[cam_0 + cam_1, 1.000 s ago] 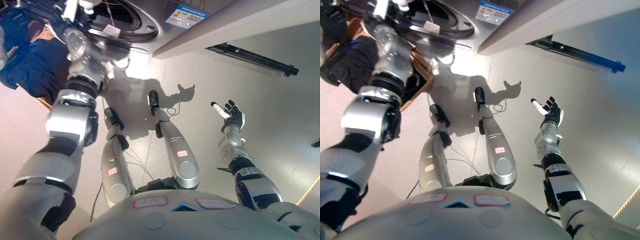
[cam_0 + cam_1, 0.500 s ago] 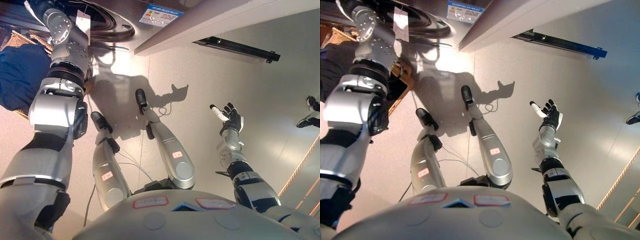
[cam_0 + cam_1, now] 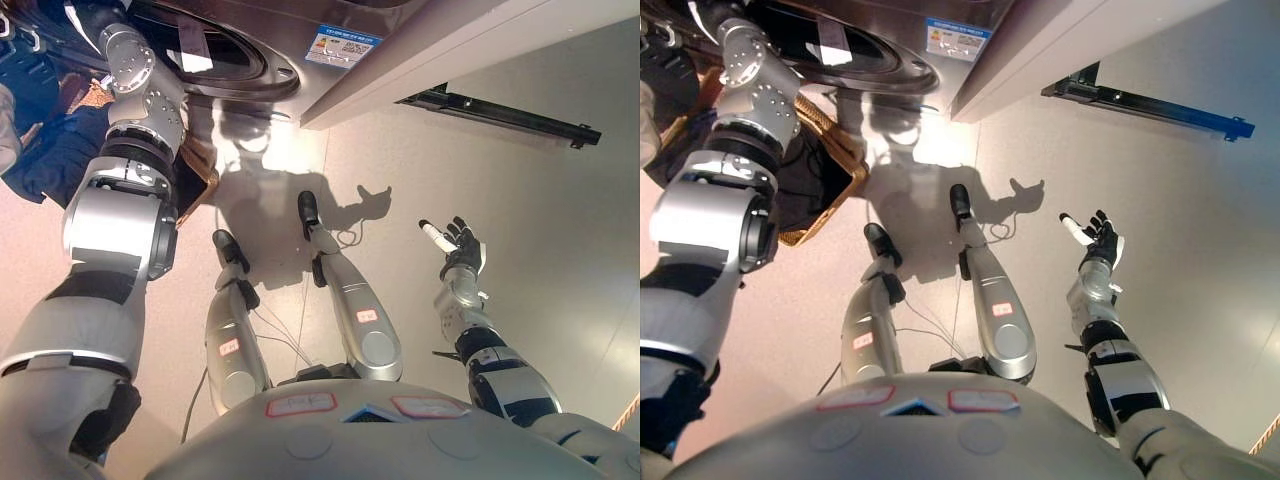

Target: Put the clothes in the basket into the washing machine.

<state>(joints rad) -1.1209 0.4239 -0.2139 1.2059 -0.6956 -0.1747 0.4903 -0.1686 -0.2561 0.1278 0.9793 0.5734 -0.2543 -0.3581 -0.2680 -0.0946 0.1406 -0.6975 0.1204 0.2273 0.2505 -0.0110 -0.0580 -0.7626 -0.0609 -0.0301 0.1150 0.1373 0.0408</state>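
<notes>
The washing machine [image 3: 290,30] stands at the top, silver, with a dark round door opening [image 3: 235,55]. A white tag [image 3: 193,57] hangs in the opening. A wicker basket [image 3: 835,150] stands on the floor at the left, next to the machine, with dark blue clothes [image 3: 50,150] in it. My left arm reaches up to the top left corner, between the basket and the opening. Its hand [image 3: 78,14] sits at the view's edge among dark cloth, and its fingers do not show. My right hand [image 3: 458,248] is open and empty, palm up, over the floor at the right.
A pale slanted panel [image 3: 450,40] runs from the machine to the right. A dark rail [image 3: 500,105] lies along the floor below it. Pale floor spreads across the middle and right.
The whole picture has shifted, so the camera has moved. My left arm still reaches up towards the machine's opening and its hand is still at the top edge. My right hand stays as before.
</notes>
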